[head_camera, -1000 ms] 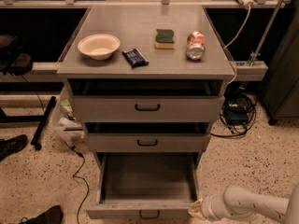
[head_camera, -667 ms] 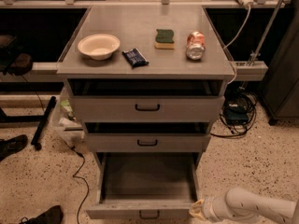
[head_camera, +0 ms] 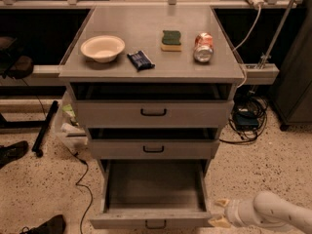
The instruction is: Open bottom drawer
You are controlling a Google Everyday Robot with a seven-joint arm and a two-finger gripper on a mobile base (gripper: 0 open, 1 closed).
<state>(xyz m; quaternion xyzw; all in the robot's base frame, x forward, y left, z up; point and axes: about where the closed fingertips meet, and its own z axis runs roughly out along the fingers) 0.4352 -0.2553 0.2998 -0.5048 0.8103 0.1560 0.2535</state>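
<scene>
The bottom drawer (head_camera: 153, 191) of the grey metal cabinet is pulled far out, and its inside shows bare. Its short front with the small black U-shaped handle (head_camera: 155, 224) sits at the lower edge of the view. My gripper (head_camera: 218, 212) is on a white arm coming in from the lower right. It sits just off the drawer's front right corner, its pale fingers (head_camera: 222, 203) spread apart with nothing between them. The mid-sized drawer (head_camera: 153, 149) and the tallest top drawer (head_camera: 153, 113) above are each pulled out a little.
On the cabinet top (head_camera: 146, 33) are a cream bowl (head_camera: 102, 48), a dark blue packet (head_camera: 140, 59), a green and yellow sponge (head_camera: 171, 39) and a red can (head_camera: 203, 47) on its side. Cables (head_camera: 83, 179) trail on the speckled floor left; more cables (head_camera: 246, 118) lie right.
</scene>
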